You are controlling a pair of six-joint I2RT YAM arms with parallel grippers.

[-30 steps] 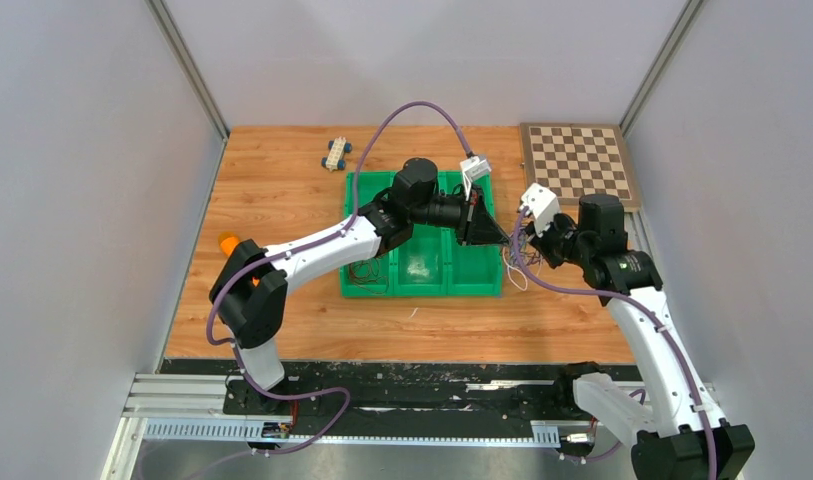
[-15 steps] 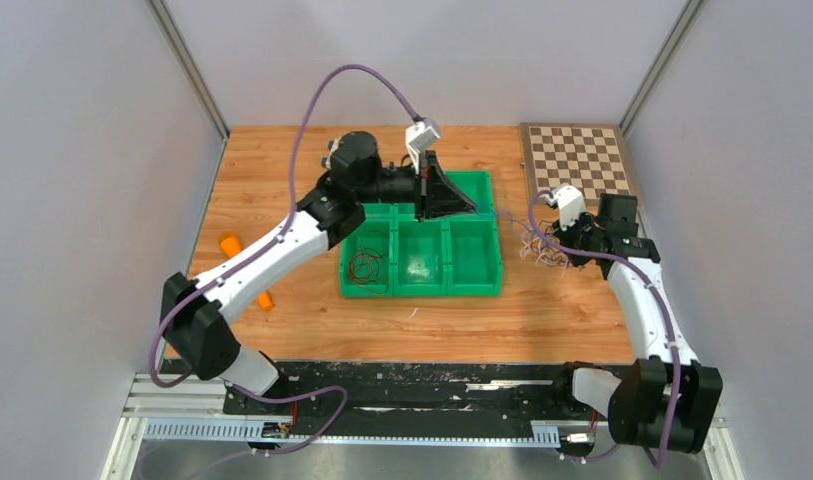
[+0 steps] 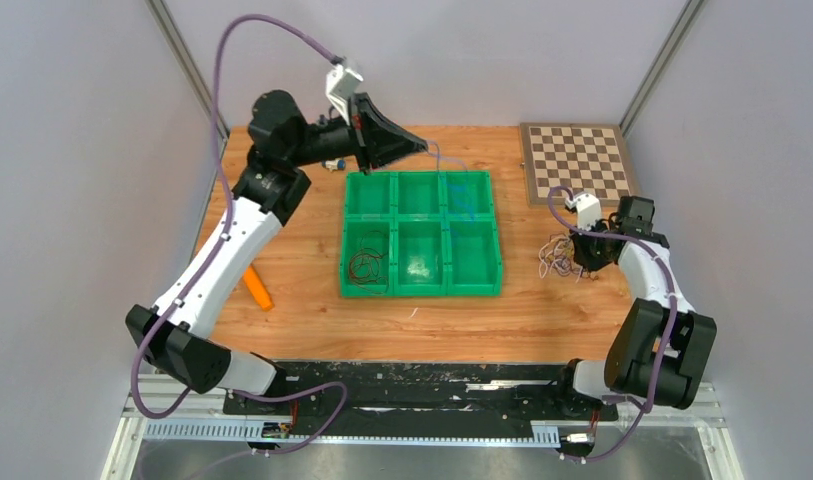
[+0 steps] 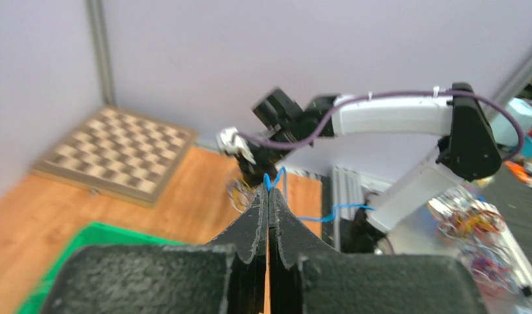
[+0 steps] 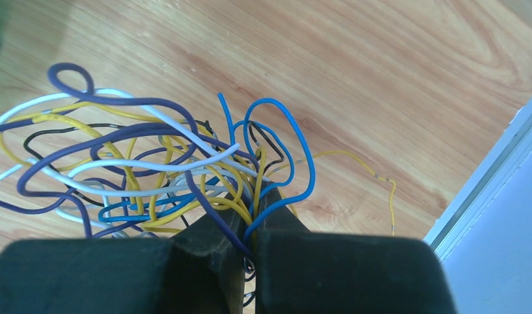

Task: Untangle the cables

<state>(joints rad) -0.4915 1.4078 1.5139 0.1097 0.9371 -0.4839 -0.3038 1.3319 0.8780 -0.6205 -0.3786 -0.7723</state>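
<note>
My left gripper [image 3: 420, 146] is raised above the far edge of the green bin tray [image 3: 422, 290]. It is shut on a thin blue cable [image 3: 460, 195] that trails down over the tray's far right compartment. The left wrist view shows the shut tips [image 4: 268, 193] pinching that blue cable [image 4: 353, 206]. My right gripper [image 3: 572, 258] is low over the table right of the tray, shut on a tangle of cables [image 3: 554, 258]. In the right wrist view the gripper [image 5: 250, 209] grips yellow, blue, purple, white and black cables [image 5: 152, 163] resting on the wood. A dark red cable [image 3: 365, 265] lies in the near left compartment.
A chessboard [image 3: 578, 163] lies at the far right corner. An orange object [image 3: 258, 290] lies left of the tray. A small toy car [image 3: 334, 162] sits behind the left arm. Grey walls close in on both sides.
My left arm has swung back, left and up, drawing the blue cable away from the tangle. My right gripper has moved right and down to the table with the bundle.
</note>
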